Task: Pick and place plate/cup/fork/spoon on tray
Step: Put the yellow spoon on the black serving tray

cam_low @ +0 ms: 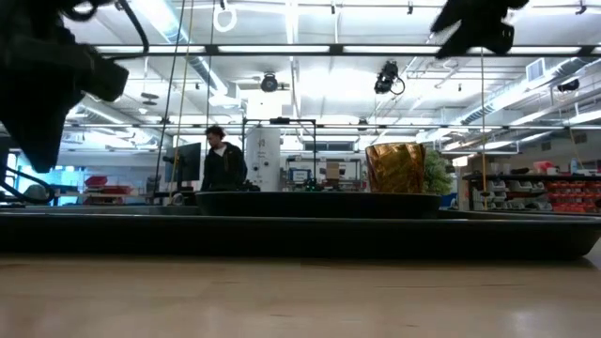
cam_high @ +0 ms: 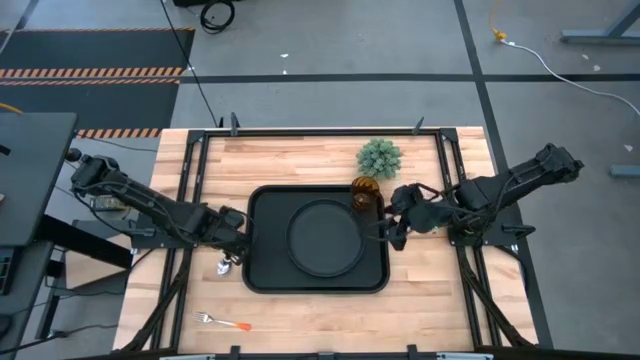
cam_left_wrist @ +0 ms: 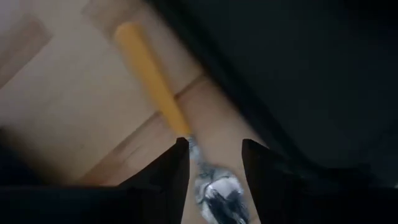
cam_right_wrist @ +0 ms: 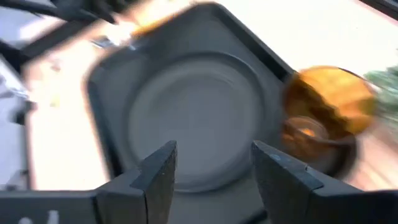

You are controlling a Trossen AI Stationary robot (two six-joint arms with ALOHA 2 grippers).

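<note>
The black tray lies mid-table with the round black plate flat in it. The amber cup stands upright in the tray's far right corner. The spoon lies on the table along the tray's left edge, and its yellow handle and silver bowl show in the left wrist view. My left gripper is low over it and open, one finger on each side of the spoon's neck. My right gripper is open and empty over the tray's right edge. The orange-handled fork lies near the front left. My left gripper's fingers stand on either side of the spoon's neck, where the handle meets the bowl, and lie across it. The spoon lies on the table. I cannot tell whether a finger touches it.
A fuzzy green plant ball sits on the table just beyond the cup. Black frame rails run along the table's left and right sides. A person stands far off in the room behind.
</note>
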